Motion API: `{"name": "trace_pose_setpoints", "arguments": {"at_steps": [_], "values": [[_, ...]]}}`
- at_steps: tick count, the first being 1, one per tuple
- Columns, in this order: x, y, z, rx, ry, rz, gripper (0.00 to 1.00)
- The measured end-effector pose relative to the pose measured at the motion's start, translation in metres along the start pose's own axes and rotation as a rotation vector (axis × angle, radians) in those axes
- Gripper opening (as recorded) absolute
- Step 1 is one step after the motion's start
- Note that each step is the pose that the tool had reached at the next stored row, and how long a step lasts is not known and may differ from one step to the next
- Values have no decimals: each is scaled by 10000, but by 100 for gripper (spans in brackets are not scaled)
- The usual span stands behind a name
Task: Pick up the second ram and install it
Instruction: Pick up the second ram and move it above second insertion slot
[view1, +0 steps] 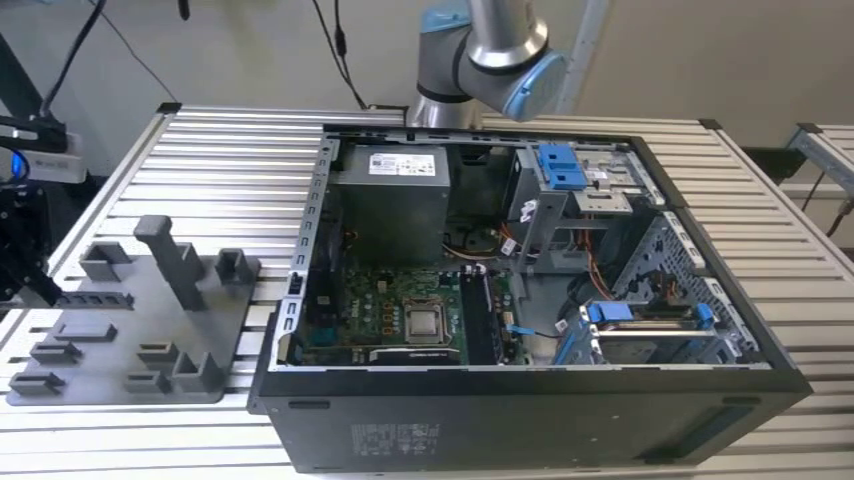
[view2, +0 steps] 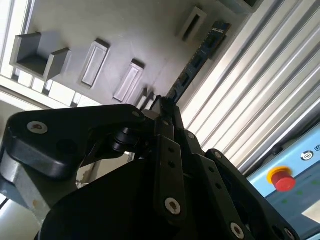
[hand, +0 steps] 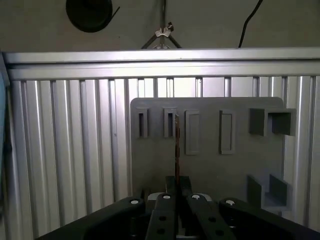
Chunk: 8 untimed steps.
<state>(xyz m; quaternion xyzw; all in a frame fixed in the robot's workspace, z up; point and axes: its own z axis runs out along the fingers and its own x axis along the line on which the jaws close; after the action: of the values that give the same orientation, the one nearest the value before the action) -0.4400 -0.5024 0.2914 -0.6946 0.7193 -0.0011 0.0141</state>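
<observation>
slatted metal table (view1: 214, 160) carries everything. on it, toward the exterior view's right, we see an open computer case (view1: 534, 425) lying on its side. its green motherboard (view1: 380, 300) faces up, with long black memory slots (view1: 483, 315) just beside the cpu socket (view1: 424, 322). the grey plastic tray (view1: 127, 385) sits on the table at the exterior view's left, just beside the case, with blocks and narrow pockets moulded into it. the arm (view1: 487, 45) has its grey and blue joint behind the case.

in both wrist views the black gripper (hand: 177, 184) is over the tray, far from the case. its fingers are together, clamped on the second ram (view2: 200, 50). in the second wrist view we see the ram as a dark strip with chips, sticking out from the fingertips along the tray's edge where the slats begin. in the first wrist view it is edge-on, a thin line running across the tray by the narrow pockets. we cannot tell if it touches the tray or hangs clear. it is not in the motherboard slots.
</observation>
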Motion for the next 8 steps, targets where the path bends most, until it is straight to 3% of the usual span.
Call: {"name": "trace_pose_setpoints", "arguments": {"at_steps": [8], "values": [[-1, 1, -70, 1, -1, 0, 14]]}}
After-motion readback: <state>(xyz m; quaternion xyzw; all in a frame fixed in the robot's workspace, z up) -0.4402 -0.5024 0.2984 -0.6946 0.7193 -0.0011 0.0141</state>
